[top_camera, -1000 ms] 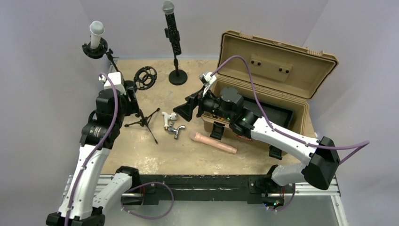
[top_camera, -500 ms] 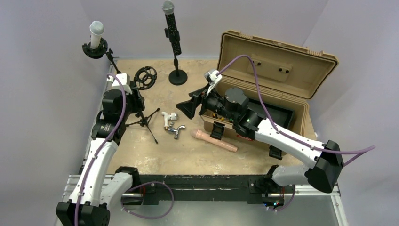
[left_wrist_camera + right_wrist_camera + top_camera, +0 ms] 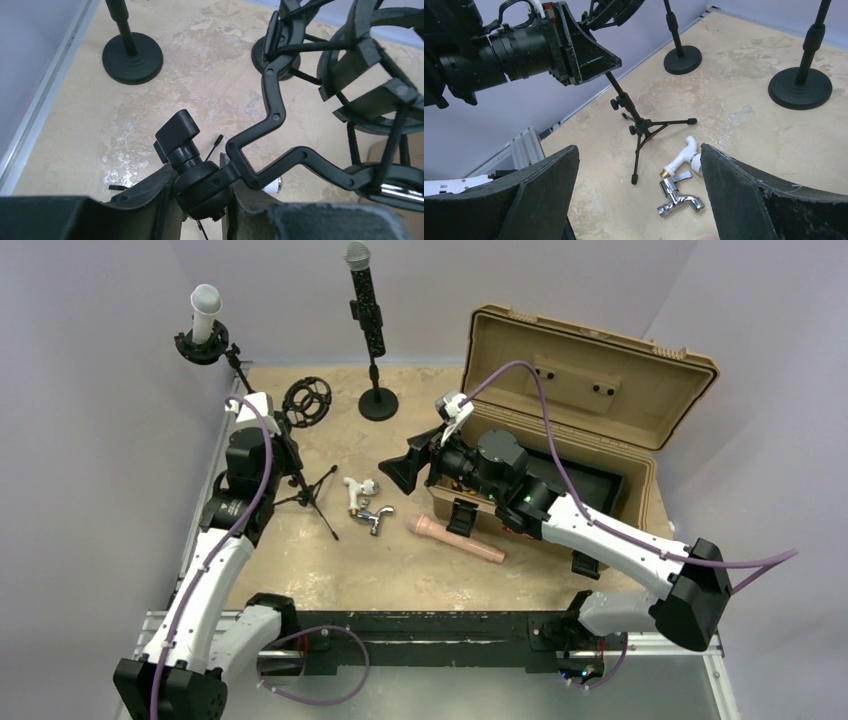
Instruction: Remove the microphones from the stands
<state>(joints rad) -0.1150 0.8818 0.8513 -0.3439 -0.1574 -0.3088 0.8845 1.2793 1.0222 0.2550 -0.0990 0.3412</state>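
Observation:
A small black tripod stand (image 3: 310, 498) carries an empty black shock mount (image 3: 308, 403). My left gripper (image 3: 283, 452) is shut on the stand's black swivel joint (image 3: 202, 187) just below the mount (image 3: 380, 85). A pink microphone (image 3: 452, 541) lies flat on the table, near the case. My right gripper (image 3: 397, 472) is open and empty, hovering above the table and facing the tripod (image 3: 639, 125). A white-headed microphone (image 3: 205, 312) stands in another mount at the back left. A black microphone (image 3: 365, 300) sits upright on a round-base stand (image 3: 378, 403).
An open tan case (image 3: 590, 390) stands at the right, with a black tray inside. A white faucet (image 3: 681, 157) and a chrome faucet (image 3: 679, 195) lie between the tripod and the pink microphone. Two round stand bases (image 3: 132, 55) (image 3: 272, 52) sit at the back.
My left arm has moved forward and a little right, onto the tripod's top joint. My right gripper has shifted slightly toward the back.

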